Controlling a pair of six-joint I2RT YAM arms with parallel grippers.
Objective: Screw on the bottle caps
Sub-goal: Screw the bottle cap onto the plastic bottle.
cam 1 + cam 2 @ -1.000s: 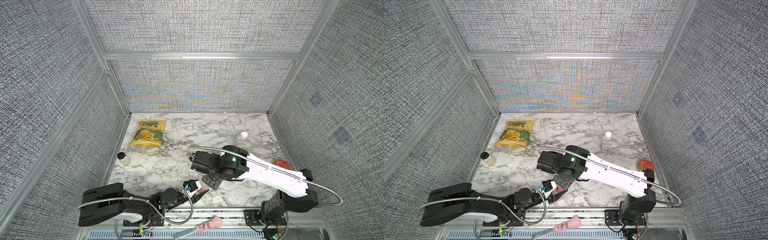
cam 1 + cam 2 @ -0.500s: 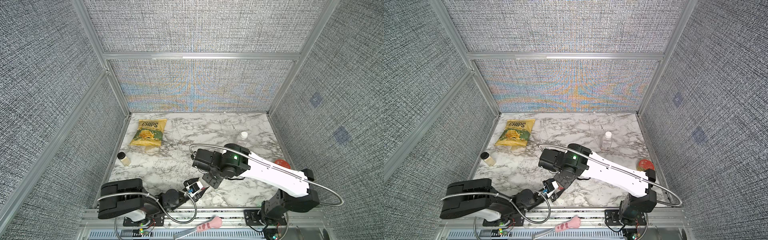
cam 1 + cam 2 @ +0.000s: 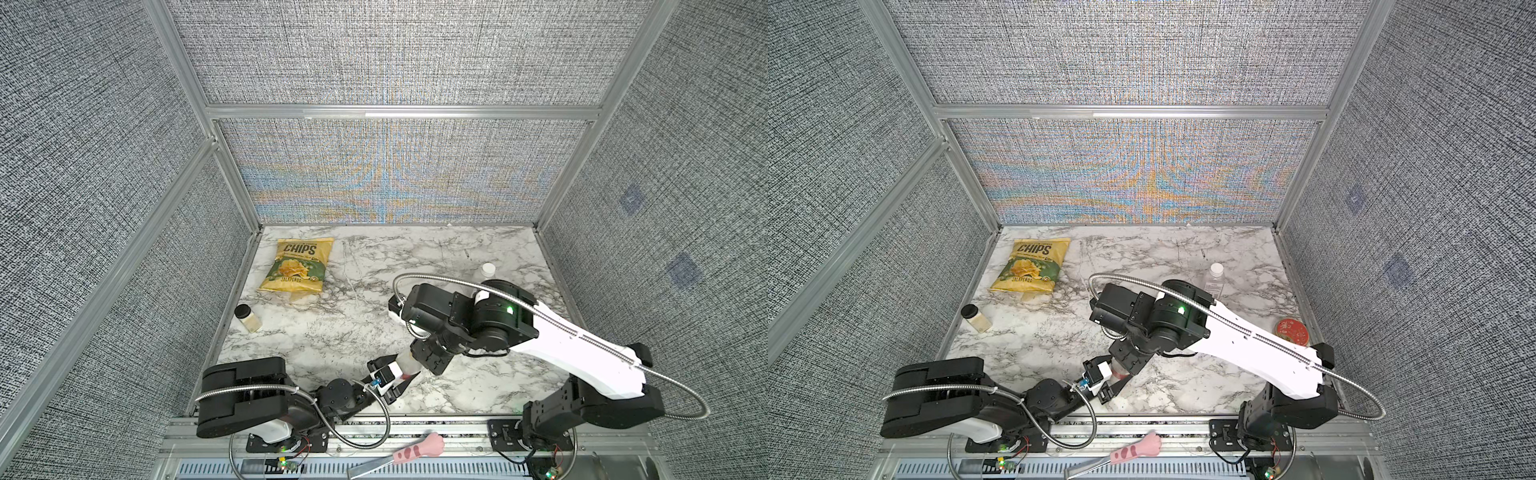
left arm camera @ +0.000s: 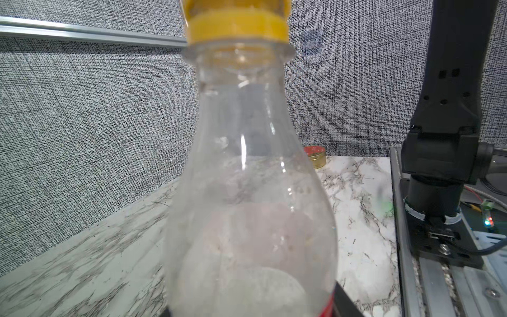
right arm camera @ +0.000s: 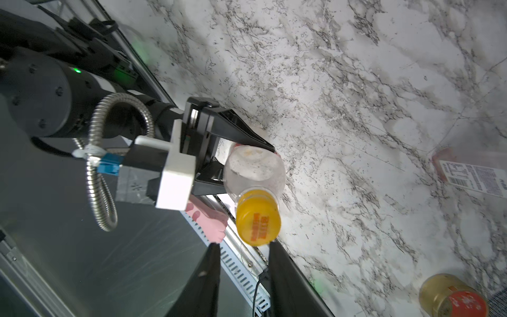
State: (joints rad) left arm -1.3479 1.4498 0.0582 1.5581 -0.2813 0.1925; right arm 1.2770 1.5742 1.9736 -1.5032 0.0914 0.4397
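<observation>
Nearest us, on the front rail, lies a pink-handled tool (image 3: 417, 449). Just beyond it, at 6 o'clock over the marble table (image 3: 332, 332), our left gripper (image 3: 405, 368) is clamped around the lower body of the tall bottle (image 4: 247, 192), close to its red label. We cannot tell whether the bottle's base rests on the marble. The orange-yellow cap (image 5: 258, 216) sits on the bottle's neck. Our right gripper (image 5: 244, 245) hangs over it from above. Its jaws are drawn in to about the cap's width and its tips are just above the cap, clear of it.

Farther back, a small jar (image 3: 247, 318) with a black lid stands at 9 o'clock by the table's edge. A red tin (image 3: 1291, 332) sits at 3 o'clock. At 2 o'clock the shorter bottle (image 3: 1213, 286) stands upright, well apart from both grippers, with the white cap (image 3: 1216, 269) on top. Farthest off, at 11 o'clock, a yellow chips bag (image 3: 297, 266) lies flat.
</observation>
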